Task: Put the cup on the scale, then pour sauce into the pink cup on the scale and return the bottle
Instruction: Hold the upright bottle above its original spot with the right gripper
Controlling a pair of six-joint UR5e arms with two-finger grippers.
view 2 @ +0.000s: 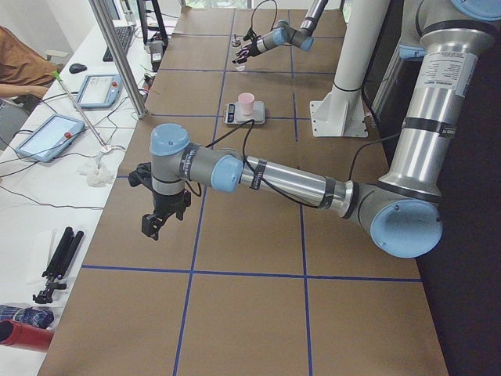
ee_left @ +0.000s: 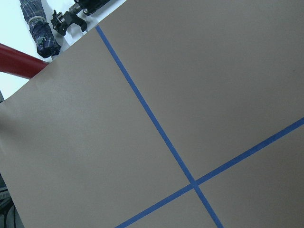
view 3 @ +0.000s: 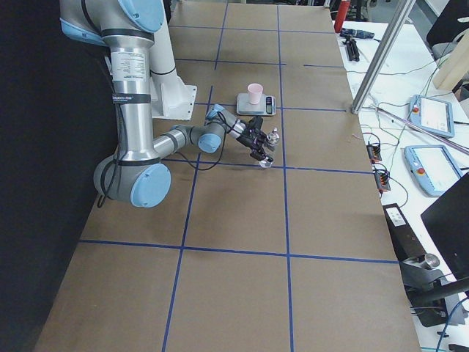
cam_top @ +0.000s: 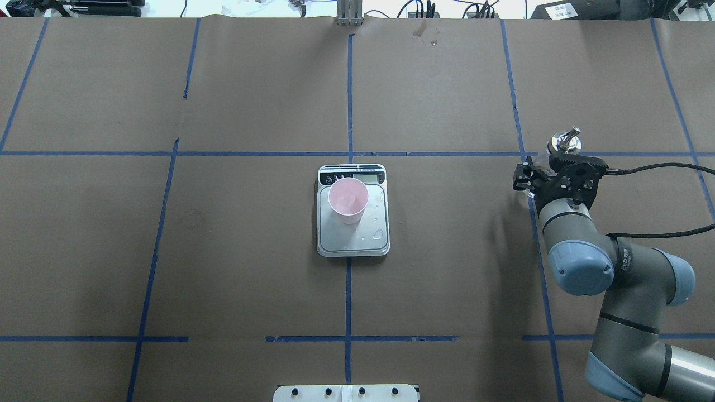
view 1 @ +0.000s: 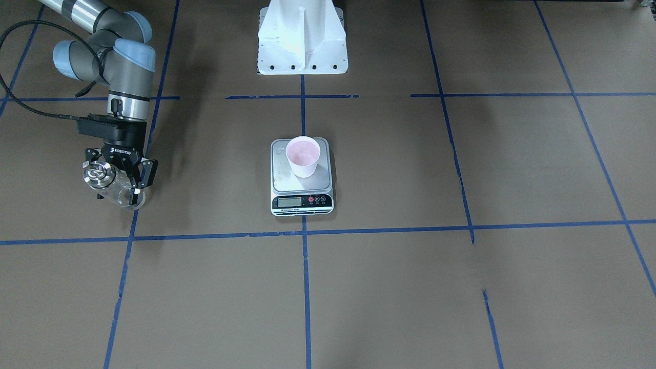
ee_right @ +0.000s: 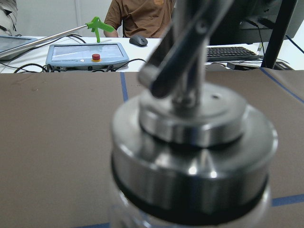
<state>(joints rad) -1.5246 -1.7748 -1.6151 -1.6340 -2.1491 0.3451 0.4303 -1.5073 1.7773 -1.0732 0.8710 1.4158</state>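
The pink cup (view 1: 303,156) (cam_top: 348,200) stands upright on the scale (view 1: 319,180) (cam_top: 368,241), toward its display end. A few clear drops lie on the steel platform. I cannot make out sauce in the cup. My right gripper (view 1: 119,178) (cam_top: 550,167) is shut on the bottle (view 1: 108,180) (cam_top: 564,143), which is tilted and low over the table, far to the scale's side. Its silver pourer cap (ee_right: 190,142) fills the right wrist view. My left gripper (view 2: 155,225) hangs over bare table far from the scale; it is open.
The white arm pedestal (view 1: 302,46) (cam_top: 346,393) stands behind the scale on the robot's side. Blue tape lines cross the brown table. Beyond the far edge are a desk with tablets (ee_right: 88,52), cables and a seated person (ee_right: 142,14).
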